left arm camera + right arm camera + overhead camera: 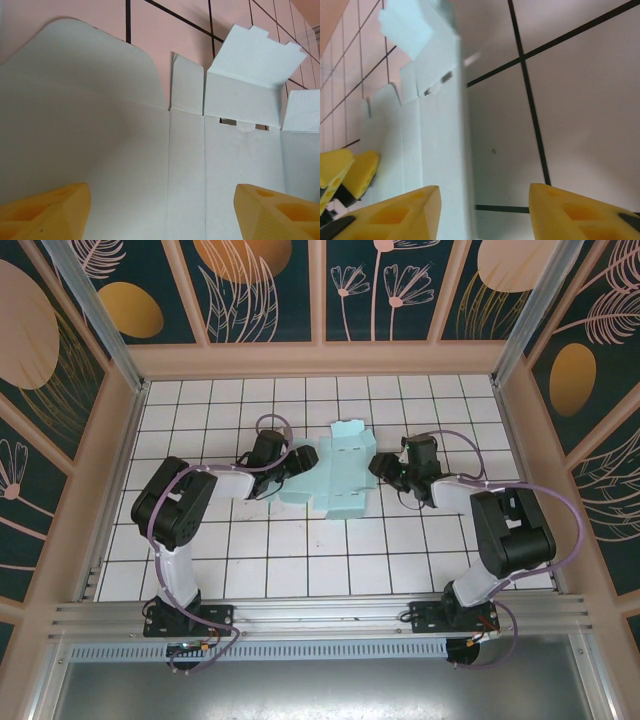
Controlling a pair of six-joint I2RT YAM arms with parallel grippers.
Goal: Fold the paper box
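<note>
Tiled table (300,570), patterned walls (260,290), paper box (335,475) flat

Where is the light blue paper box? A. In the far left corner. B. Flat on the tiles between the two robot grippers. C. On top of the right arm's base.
B: the paper box lies on the tiled table, between the left gripper and the right gripper.
</note>
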